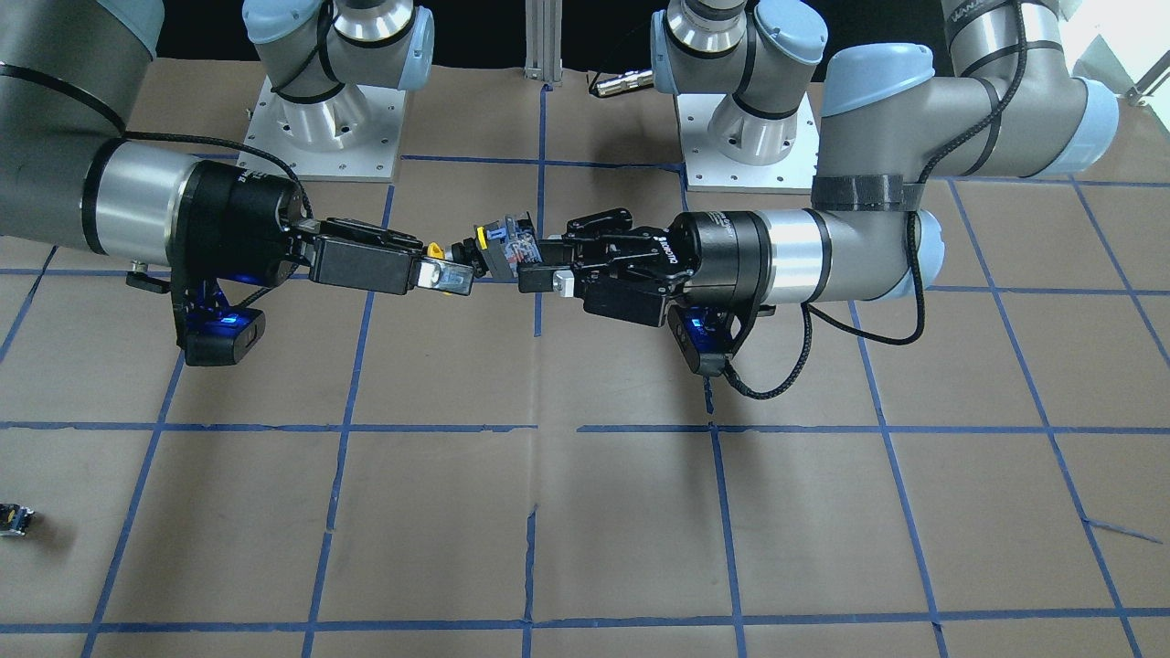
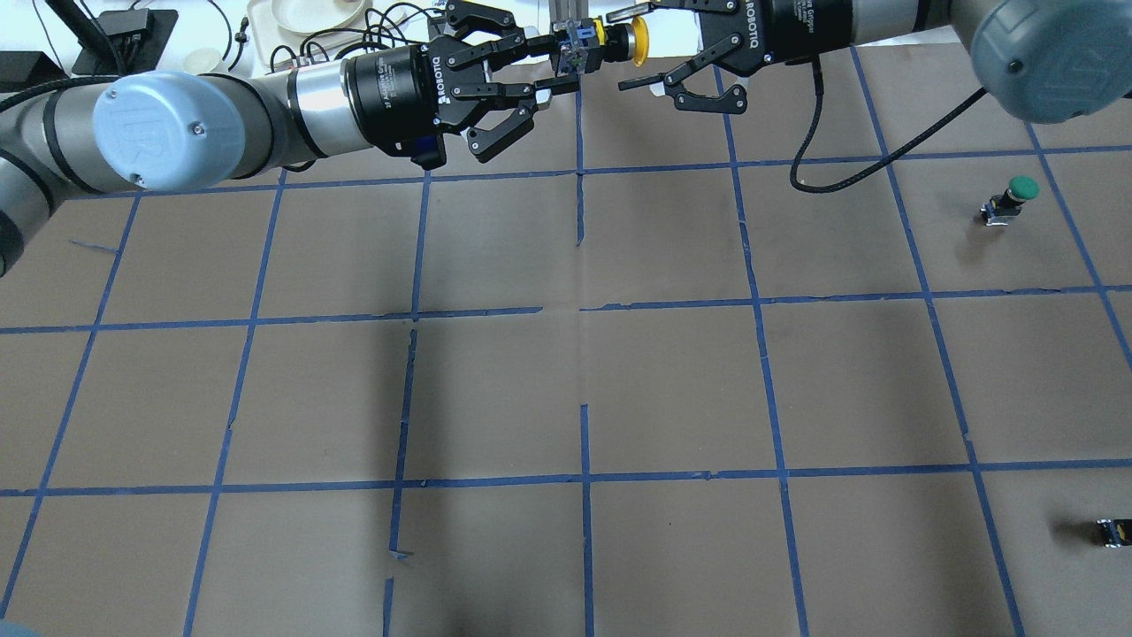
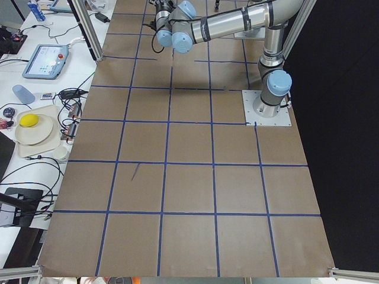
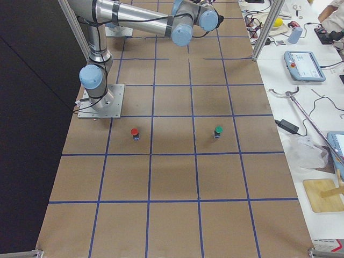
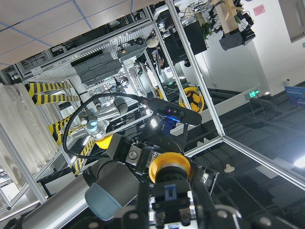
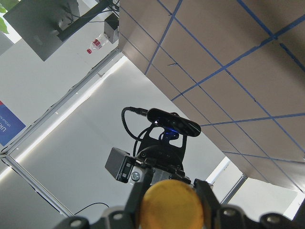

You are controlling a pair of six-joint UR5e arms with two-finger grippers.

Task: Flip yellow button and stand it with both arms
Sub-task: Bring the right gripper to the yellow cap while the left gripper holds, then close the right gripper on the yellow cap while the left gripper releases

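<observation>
Your yellow button (image 2: 606,44), a small push-button with a round, smooth yellow mushroom cap, a black collar and a blocky black-grey body with blue and white details, is up in the air and lying sideways. It is held between the two grippers, clear of the brown paper-covered table (image 2: 672,389) with its blue tape grid.

The left gripper (image 2: 559,60), black with linked metal fingers, is pinched on the blocky body from both sides. The cap points away from it, towards the right gripper (image 2: 621,50). That one's fingers are spread wide and straddle the cap, one on each side. In the overhead view you can see a clear gap on both sides, so it grips nothing.

Both silver-grey forearms reach inward roughly level, with the wrists facing each other head-on over the middle of the table's width.

Elsewhere on the paper, a green-capped button (image 2: 1017,199) and a red-capped button (image 4: 134,133) stand upright, well apart.
</observation>
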